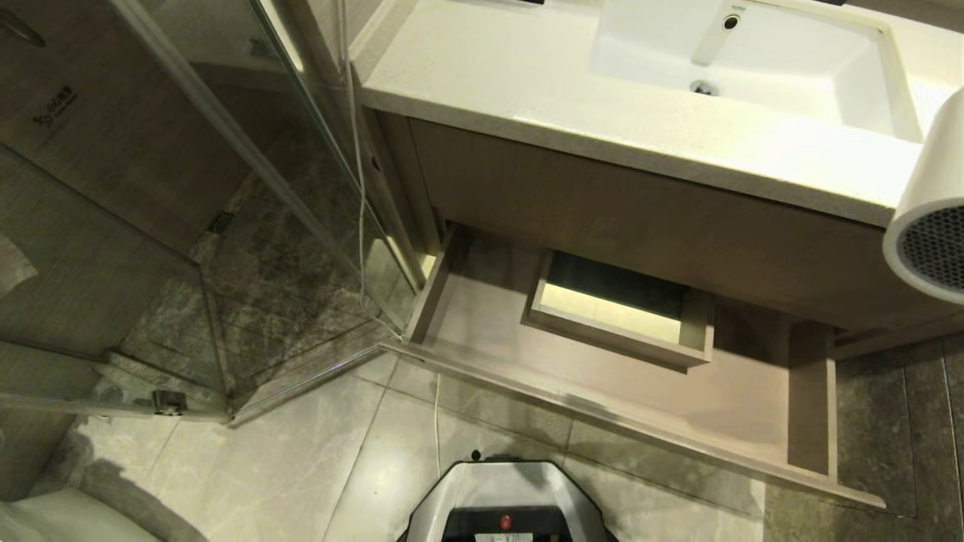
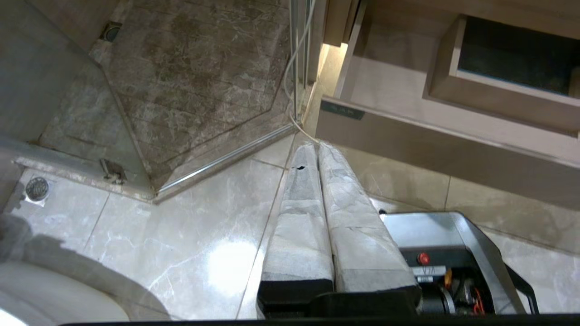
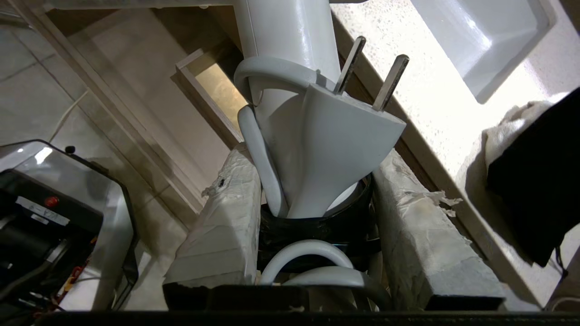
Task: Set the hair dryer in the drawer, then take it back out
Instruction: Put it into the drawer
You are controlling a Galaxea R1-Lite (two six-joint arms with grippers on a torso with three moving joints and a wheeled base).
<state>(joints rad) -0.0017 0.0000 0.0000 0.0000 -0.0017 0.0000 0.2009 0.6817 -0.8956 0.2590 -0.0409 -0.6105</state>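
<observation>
My right gripper (image 3: 315, 156) is shut on the white hair dryer (image 3: 285, 36), with the padded fingers (image 3: 226, 213) on either side of its handle, where the bundled cord (image 3: 258, 149) and the plug (image 3: 335, 131) sit. In the head view only the dryer's barrel with its grey grille end (image 1: 930, 245) shows, at the right edge, level with the counter and above the drawer's right end. The wood-grain drawer (image 1: 489, 324) stands pulled out under the vanity, and its boxed cutout (image 1: 617, 331) shows inside. My left gripper (image 2: 316, 147) is shut, empty, and hangs parked over the floor tiles.
A white countertop (image 1: 527, 83) with a sink (image 1: 896, 90) tops the vanity. The glass shower enclosure (image 1: 226, 188) stands left of the drawer, with a thin white cable (image 1: 360, 188) hanging beside it. My base (image 1: 504, 497) is just before the drawer front. A dark cloth (image 3: 539, 172) lies on the counter.
</observation>
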